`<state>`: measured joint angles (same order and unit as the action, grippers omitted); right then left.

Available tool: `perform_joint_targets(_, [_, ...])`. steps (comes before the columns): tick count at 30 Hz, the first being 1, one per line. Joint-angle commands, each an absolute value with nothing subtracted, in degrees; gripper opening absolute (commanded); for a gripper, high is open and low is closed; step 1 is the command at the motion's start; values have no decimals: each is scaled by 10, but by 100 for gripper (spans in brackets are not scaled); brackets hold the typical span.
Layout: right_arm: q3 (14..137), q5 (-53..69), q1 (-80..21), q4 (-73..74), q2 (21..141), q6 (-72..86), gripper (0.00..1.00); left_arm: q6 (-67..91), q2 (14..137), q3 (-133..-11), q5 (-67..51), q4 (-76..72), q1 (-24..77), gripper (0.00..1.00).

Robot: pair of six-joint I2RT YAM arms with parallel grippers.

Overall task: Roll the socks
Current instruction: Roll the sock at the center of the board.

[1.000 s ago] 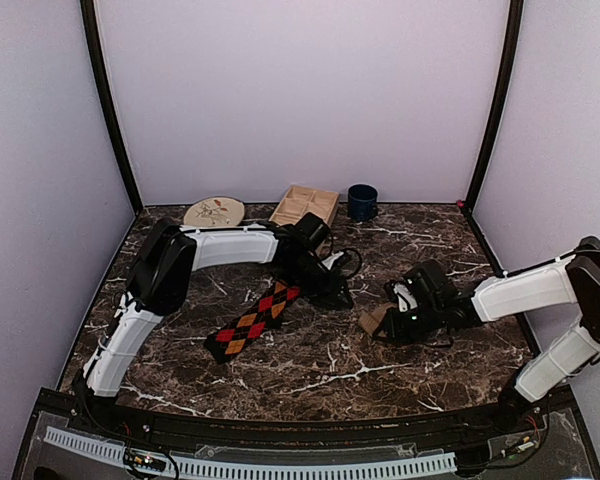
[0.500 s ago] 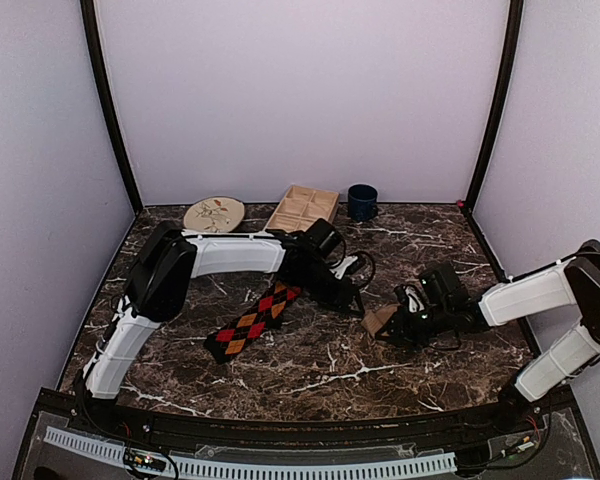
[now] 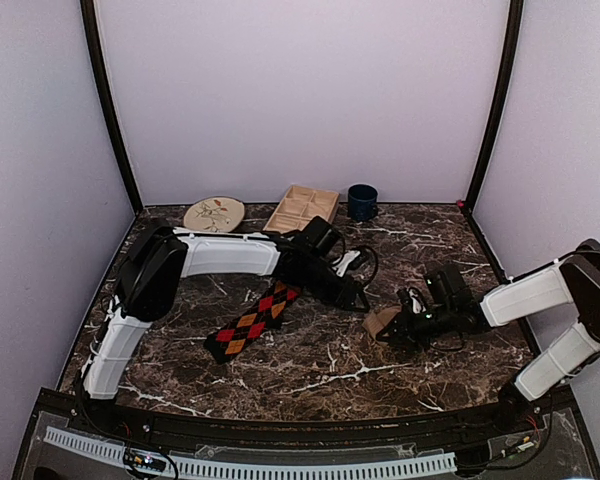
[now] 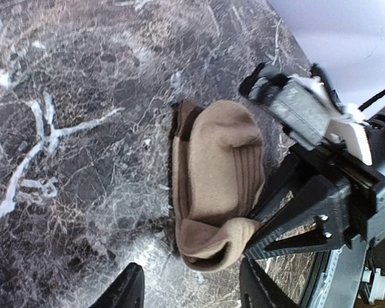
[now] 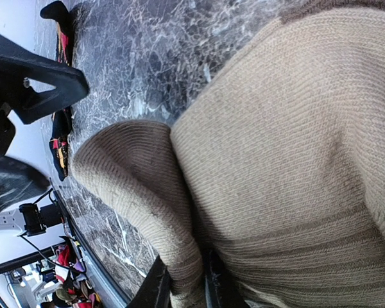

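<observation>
Seen from above, the tan sock (image 3: 382, 320) sits bunched on the marble counter (image 3: 310, 372), at about 4 o'clock from its middle. The right pincer (image 3: 396, 326) is clenched on the sock's 3 o'clock side. The left pincer (image 3: 364, 300) hovers at its 10 o'clock edge, jaws parted and holding nothing. The argyle sock (image 3: 250, 322) lies flat and unrolled at 8 o'clock, well apart from them. The two pincers stand very near each other, so a careless reach by the left one could knock the right one's fingers.

In the left wrist view, the tan sock is a loose, half-formed fold (more a taco than a roll) with a darker band along its 9 o'clock edge. The right pincer nips only the lip at the 5 o'clock corner. The left fingers straddle bare counter at 6 o'clock, short of the fabric. If they close where they are, they will likely catch nothing. If they drive in low, they may shove the bundle and let the fold spring open.

In the right wrist view, the fingers at 6 o'clock pinch one thin ridge of knit. That bite looks shallow, so a tug from the other side could slip it free and slacken the roll.
</observation>
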<state>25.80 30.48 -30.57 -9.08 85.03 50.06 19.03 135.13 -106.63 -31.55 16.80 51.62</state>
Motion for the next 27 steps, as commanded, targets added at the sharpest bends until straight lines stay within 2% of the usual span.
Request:
perform_joint_targets(1, [250, 322, -299, -92, 863, 503, 16, 188, 1282, -1022, -315, 95, 519, 55])
perform_joint_targets(9, [247, 331, -296, -98, 866, 502, 16, 175, 1291, -1010, -348, 65, 522, 57])
perform_joint_targets(27, [244, 334, -295, -88, 855, 499, 16, 129, 1355, -1050, -388, 116, 541, 58])
